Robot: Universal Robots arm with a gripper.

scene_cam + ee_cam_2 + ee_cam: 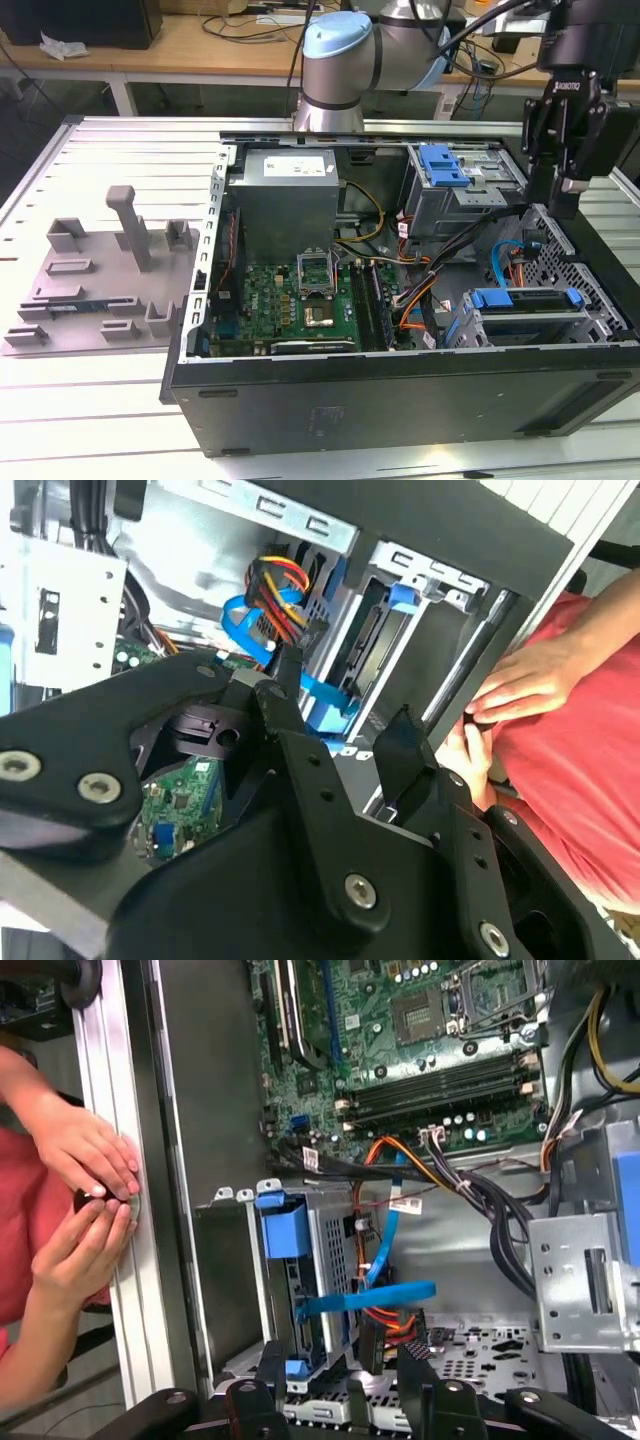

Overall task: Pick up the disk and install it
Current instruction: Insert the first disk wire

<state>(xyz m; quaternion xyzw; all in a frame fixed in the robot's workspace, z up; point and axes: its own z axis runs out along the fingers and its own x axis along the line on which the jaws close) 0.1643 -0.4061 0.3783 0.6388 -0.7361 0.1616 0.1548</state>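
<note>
1 slotted metal table (120,140) carries it all. 1 open PC case (400,400) fills the exterior view from centre to 3 o'clock. 1 grey fixture plate (90,290) w/ upright pegs lies at 9 o'clock, just beside the case. 1 robot arm (340,50) comes in from 12 o'clock.

Inside the case: 1 PSU (285,195) at 11 o'clock, 1 green mobo (290,300) at 7 o'clock, and 2 blue-tabbed cages, the upper cage (460,195) at 1 o'clock and the lower cage (520,330) at 4 o'clock. The disk (525,298) sits in the lower cage, blue carrier showing on top.

1 gripper (563,205) hangs over the case's 3 o'clock wall w/ the disk at its 7 o'clock, apart, no contact. In the second wrist view its fingers (405,735) stand partly apart, nothing btwn them.

1 person in a red top has 2 hands on the table rail just outside the case wall: one hand (88,1155), other hand (80,1245), fingertips meeting. 1 blue flat cable (365,1300) runs beside the lower cage.
</note>
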